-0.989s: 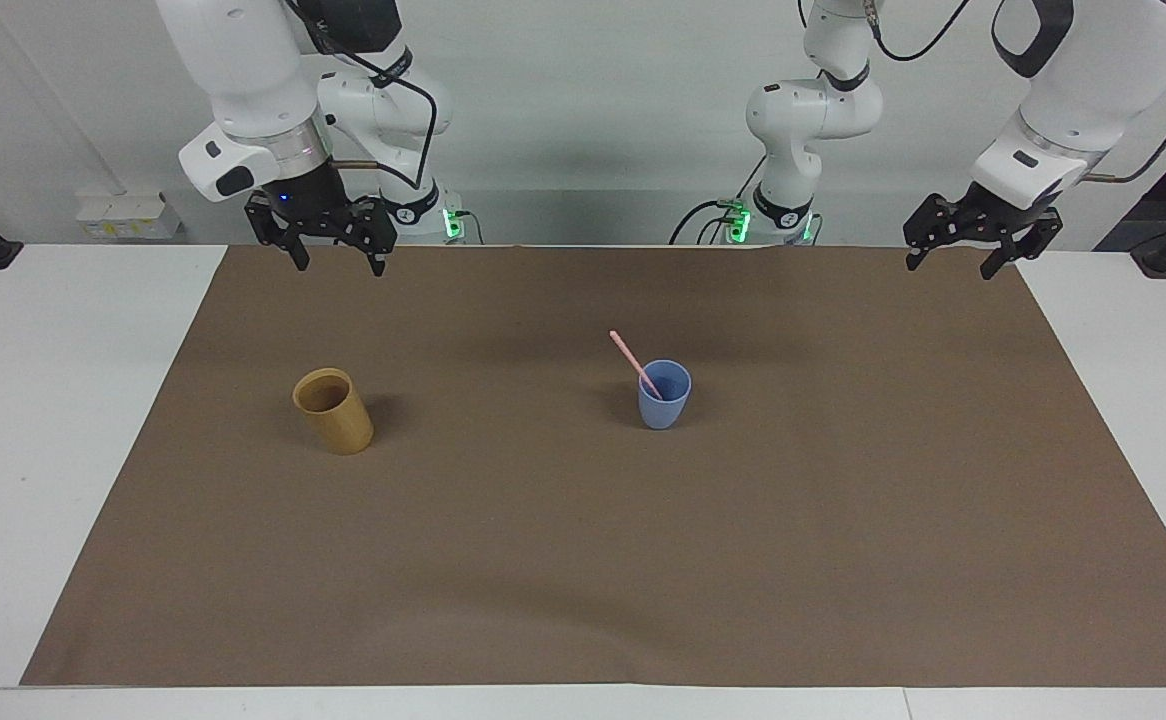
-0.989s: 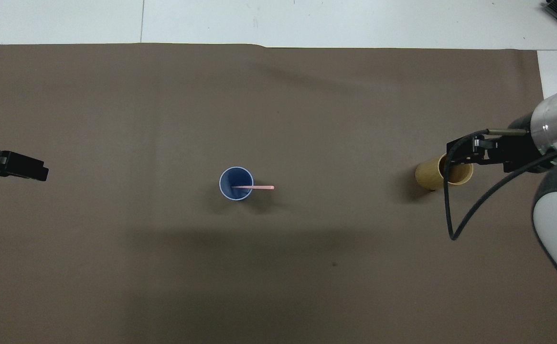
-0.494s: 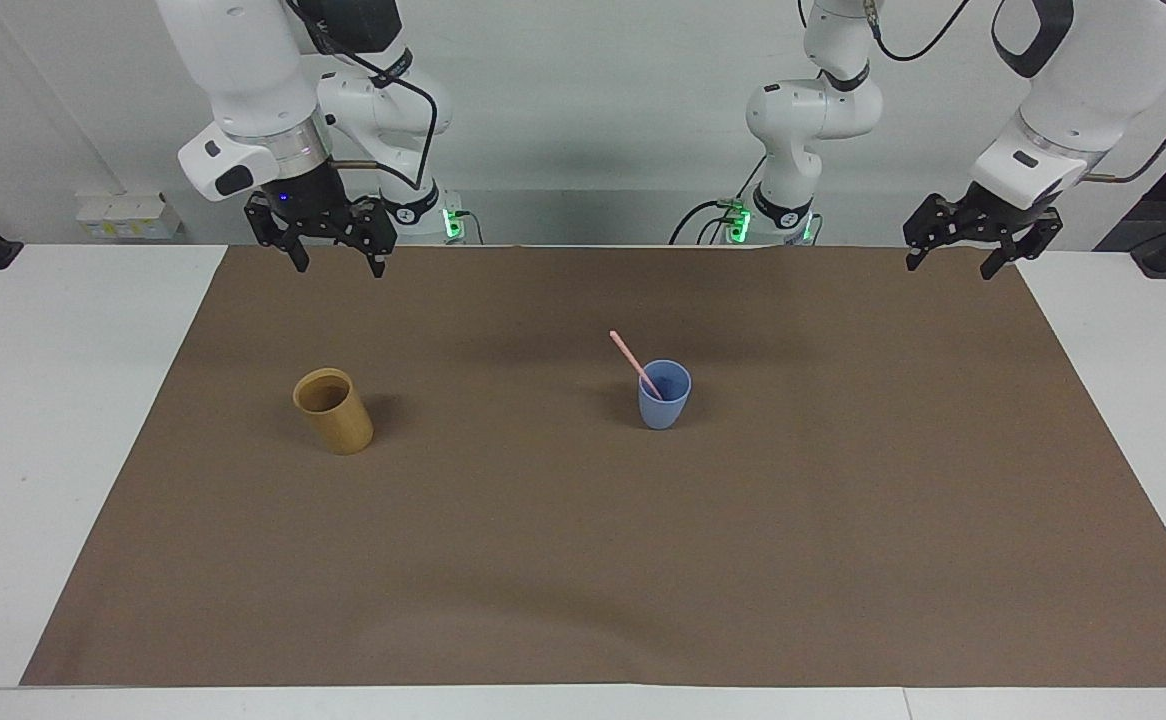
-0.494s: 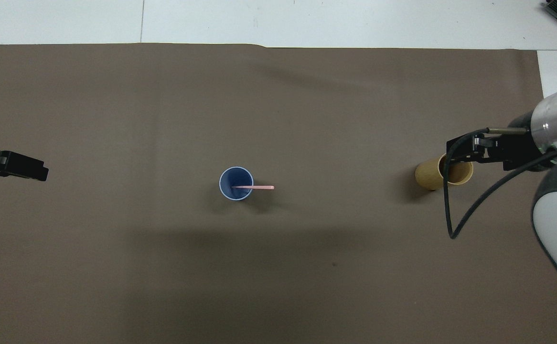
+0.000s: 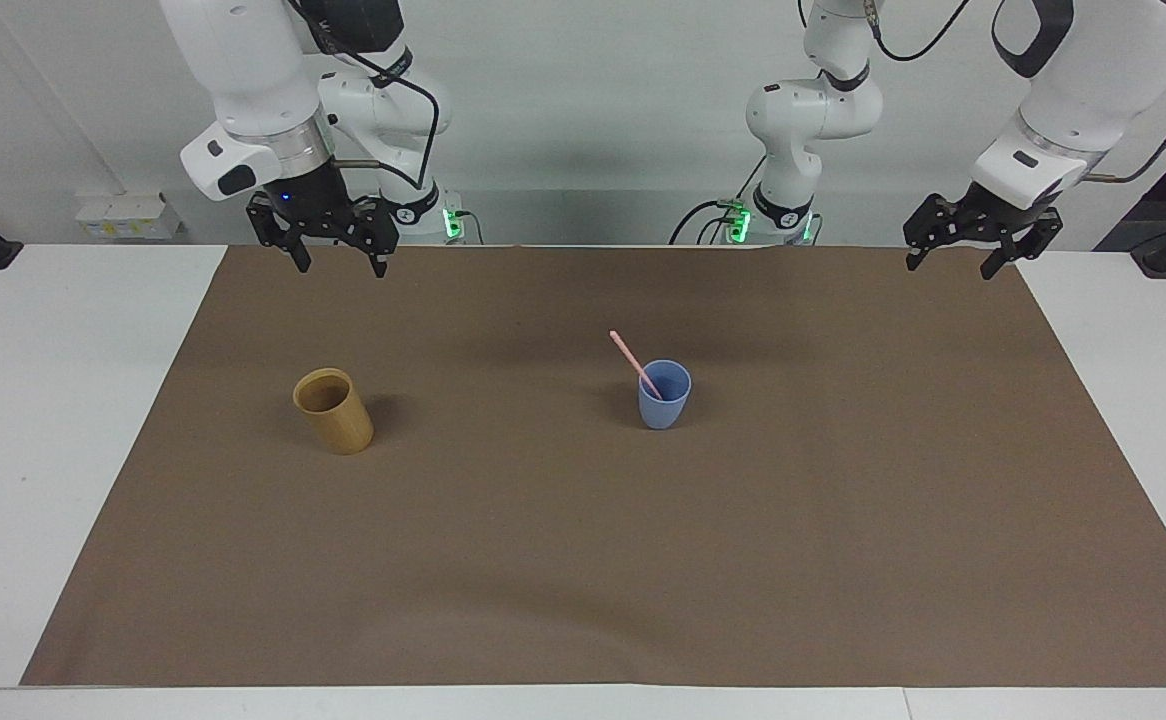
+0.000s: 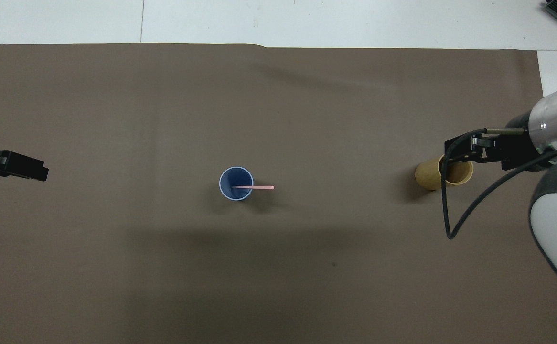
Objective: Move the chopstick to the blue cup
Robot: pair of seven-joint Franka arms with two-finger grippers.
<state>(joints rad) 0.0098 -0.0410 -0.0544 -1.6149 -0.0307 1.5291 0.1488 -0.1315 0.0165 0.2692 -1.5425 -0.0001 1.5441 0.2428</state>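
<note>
Although nearly identical to a second ago, shows one very small change: a slight drift of the right tool along the robot-side edge of the desk, toward the middle and away from the right arm's corner. Hangs there in the air, fingers spread wide, gripping nothing. Leaves the left tool unmoved over the same edge near the left arm's corner, likewise spread open and empty, waiting.

Shows a single pale pink chopstick in the same pose as before: lower end inside the blue cup, upper end leaning out over the rim toward the right arm's end of the desk. Places the blue cup upright near the middle of the brown mat, well apart from all four desk edges. Places a tan bamboo cup toward the right arm's end, well apart from the blue cup, with no stick visible inside.

Suggests a finished transfer: stick resting in its target, both tools drawn away and free. Suggests only settling of the arms remaining, with no second stick visible anywhere on the desk.
</note>
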